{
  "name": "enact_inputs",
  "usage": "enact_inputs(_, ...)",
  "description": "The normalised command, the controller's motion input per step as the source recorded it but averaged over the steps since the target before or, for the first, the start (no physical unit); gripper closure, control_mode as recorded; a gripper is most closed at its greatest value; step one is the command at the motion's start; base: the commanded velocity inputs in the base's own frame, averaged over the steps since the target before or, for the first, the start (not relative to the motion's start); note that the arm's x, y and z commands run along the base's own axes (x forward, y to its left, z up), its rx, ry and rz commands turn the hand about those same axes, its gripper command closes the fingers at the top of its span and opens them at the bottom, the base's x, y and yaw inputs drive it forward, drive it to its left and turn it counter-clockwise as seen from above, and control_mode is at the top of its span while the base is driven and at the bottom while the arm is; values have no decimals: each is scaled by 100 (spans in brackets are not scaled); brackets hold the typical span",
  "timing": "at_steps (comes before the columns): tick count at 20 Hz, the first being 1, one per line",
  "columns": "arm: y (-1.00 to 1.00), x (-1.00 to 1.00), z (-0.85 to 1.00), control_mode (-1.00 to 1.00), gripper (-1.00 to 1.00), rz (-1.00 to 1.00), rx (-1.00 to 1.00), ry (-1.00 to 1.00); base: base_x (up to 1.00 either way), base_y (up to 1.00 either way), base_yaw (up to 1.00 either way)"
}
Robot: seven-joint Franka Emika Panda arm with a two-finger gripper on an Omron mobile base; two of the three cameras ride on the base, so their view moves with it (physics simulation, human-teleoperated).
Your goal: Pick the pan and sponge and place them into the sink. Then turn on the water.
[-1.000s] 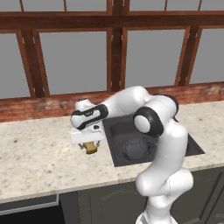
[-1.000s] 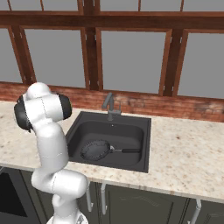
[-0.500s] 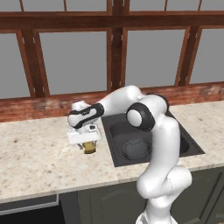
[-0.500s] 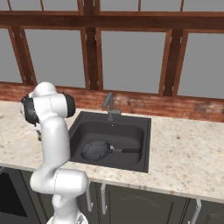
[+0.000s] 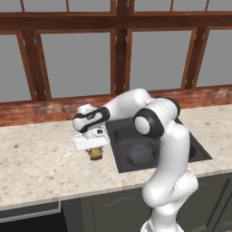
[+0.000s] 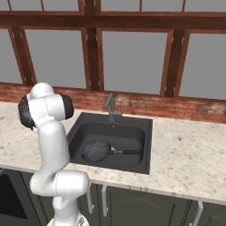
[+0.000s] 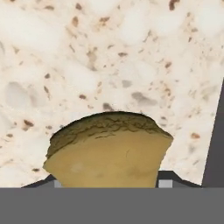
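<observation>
The mustard-yellow sponge (image 5: 96, 154) lies on the speckled counter just left of the sink (image 5: 118, 131). My gripper (image 5: 94, 151) points straight down over it. In the hand view the sponge (image 7: 109, 148) bulges up between my gripper (image 7: 109, 182), and the dark fingertips (image 7: 165, 180) press against its two sides. The dark pan (image 6: 97, 151) lies flat in the sink (image 6: 130, 132) with its thin handle pointing right. From the left base view the pan (image 5: 139, 153) shows partly behind my arm.
A grey angular faucet (image 6: 110, 106) stands at the sink's back edge, with no stream under it. A brick ledge and wooden window frames run behind the counter. Speckled counter (image 5: 41, 158) stretches to the left of the sponge and also right of the sink (image 6: 190, 150).
The fingers are still close at the sponge's sides. The hand has settled slightly lower over it. The pan has not moved, but the sponge has shifted slightly right.
</observation>
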Motion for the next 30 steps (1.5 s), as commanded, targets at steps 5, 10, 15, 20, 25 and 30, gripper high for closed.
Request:
enact_inputs(5,-100,-84,35,-100,100,-5,2,-17,0,0,0)
enact_inputs(10,-100,-52,48,-100,100,-9,0,-8,0,0,0)
enact_inputs(15,-99,0,46,-100,100,-16,0,-4,0,0,0)
enact_inputs(20,-63,34,3,-100,100,-12,-5,0,0,0,0)
enact_inputs(25,-14,50,-33,-100,100,-4,-18,0,0,0,0)
enact_inputs(30,-5,45,-45,-100,100,0,-15,0,0,0,0)
